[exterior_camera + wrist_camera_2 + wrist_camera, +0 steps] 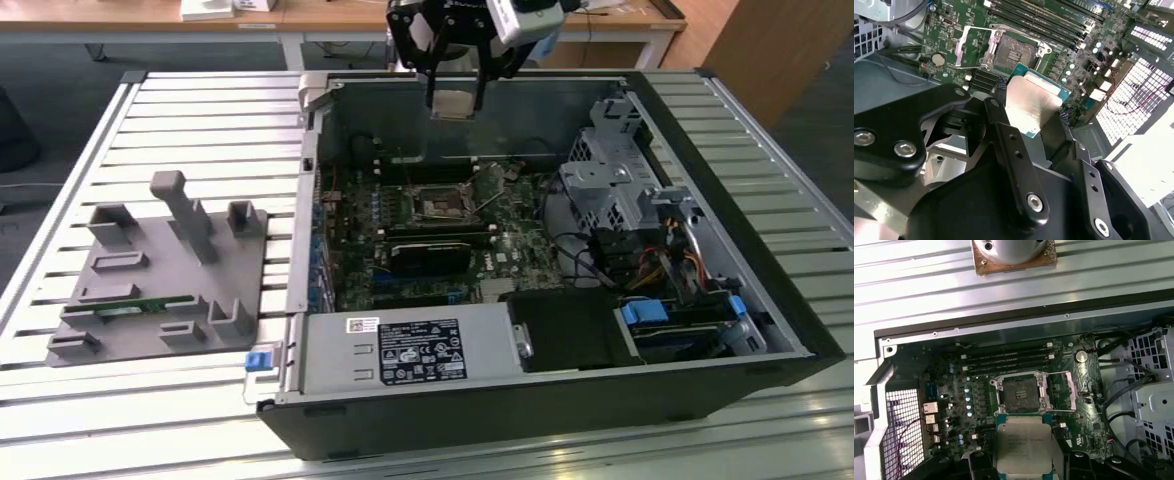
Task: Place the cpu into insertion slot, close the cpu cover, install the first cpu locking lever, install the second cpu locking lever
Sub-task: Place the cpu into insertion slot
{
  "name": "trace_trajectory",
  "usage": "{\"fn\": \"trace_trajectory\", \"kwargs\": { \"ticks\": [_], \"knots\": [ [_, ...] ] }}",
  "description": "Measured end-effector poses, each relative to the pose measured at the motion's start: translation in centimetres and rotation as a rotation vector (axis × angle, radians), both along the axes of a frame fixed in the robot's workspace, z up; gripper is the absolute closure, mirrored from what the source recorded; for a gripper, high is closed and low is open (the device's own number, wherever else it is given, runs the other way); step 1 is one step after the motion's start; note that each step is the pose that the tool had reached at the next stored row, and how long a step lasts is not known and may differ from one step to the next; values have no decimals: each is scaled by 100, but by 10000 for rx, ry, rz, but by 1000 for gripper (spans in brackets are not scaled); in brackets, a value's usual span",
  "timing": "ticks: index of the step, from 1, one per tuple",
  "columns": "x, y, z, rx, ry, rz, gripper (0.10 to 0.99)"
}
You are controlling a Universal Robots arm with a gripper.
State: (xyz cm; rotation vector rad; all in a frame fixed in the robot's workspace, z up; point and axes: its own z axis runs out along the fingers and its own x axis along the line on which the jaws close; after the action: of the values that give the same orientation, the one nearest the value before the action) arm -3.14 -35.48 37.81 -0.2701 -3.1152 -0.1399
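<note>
Black-fingered tool [1030, 102] pinches the flat silvery square cpu [1036, 95] by opposite edges; the dark, silver-rimmed square insertion slot [1011, 55] lies below, just beyond it, uncovered.

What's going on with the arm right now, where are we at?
The gripper holds the cpu by its edges, up above the open computer case. Down on the board, the insertion slot is empty and the cpu cover is swung open beside it. The cpu is in the air on the way to the slot and is not yet seated.
</note>
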Motion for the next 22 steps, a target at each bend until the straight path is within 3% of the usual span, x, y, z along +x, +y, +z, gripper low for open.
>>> {"fn": "trace_trajectory", "kwargs": {
  "ticks": [22],
  "knots": [
    [0,0,-8,1,0,-1400,561]
  ]
}}
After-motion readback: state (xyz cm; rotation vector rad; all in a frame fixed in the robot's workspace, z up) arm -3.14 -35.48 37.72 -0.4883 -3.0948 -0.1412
